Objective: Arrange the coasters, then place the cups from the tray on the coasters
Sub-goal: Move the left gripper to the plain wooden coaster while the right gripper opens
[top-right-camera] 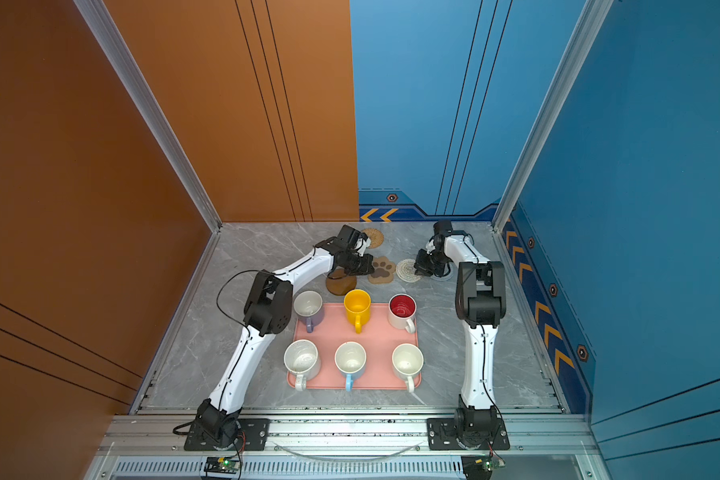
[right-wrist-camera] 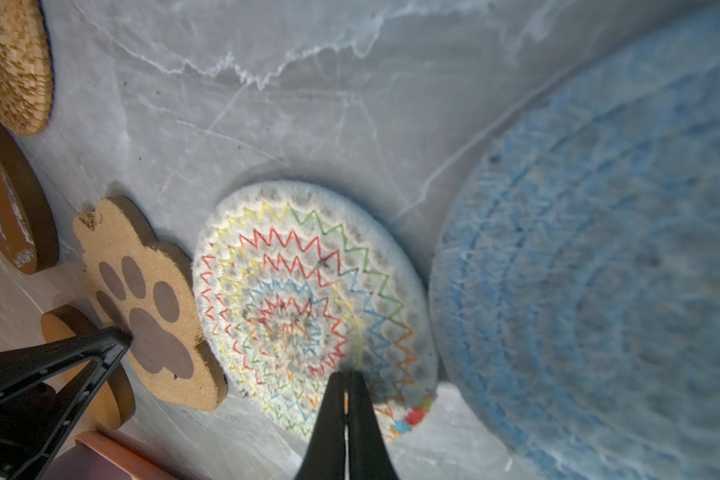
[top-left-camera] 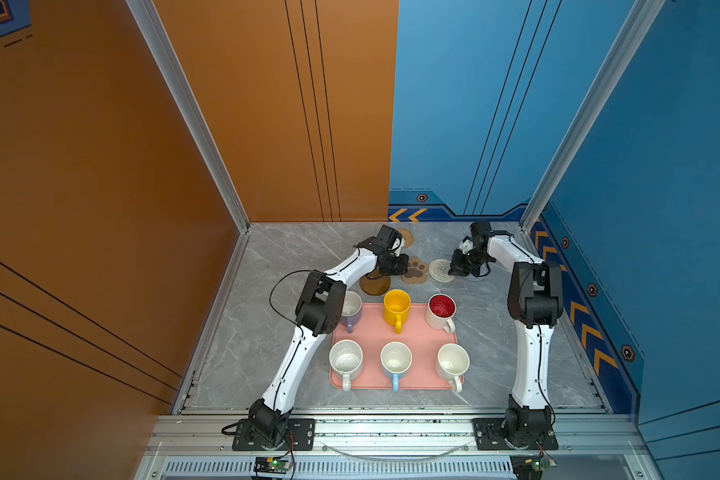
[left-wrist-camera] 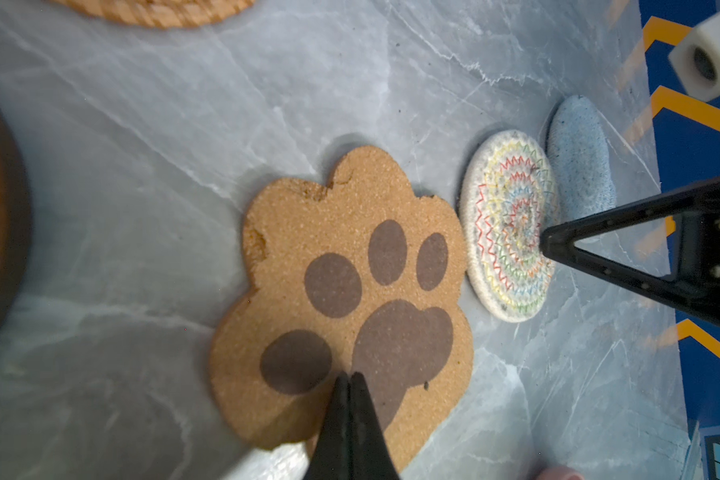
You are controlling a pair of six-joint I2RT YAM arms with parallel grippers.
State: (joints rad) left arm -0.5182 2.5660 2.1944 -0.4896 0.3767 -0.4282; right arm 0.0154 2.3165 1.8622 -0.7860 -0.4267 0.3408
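Paw-shaped coaster [left-wrist-camera: 341, 270]: grainy matt cork. White round coaster [right-wrist-camera: 308, 291]: coiled woven cord, coloured stitching. Pale-blue coaster [right-wrist-camera: 599, 270]: fuzzy woven cloth. Desk [left-wrist-camera: 184, 145]: smooth, marble-look.

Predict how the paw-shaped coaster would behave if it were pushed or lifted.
The paw-shaped coaster looks like cork: probably light and stiff, likely to slide flat rather than roll. Its chipped edge suggests it may crumble if pinched hard.
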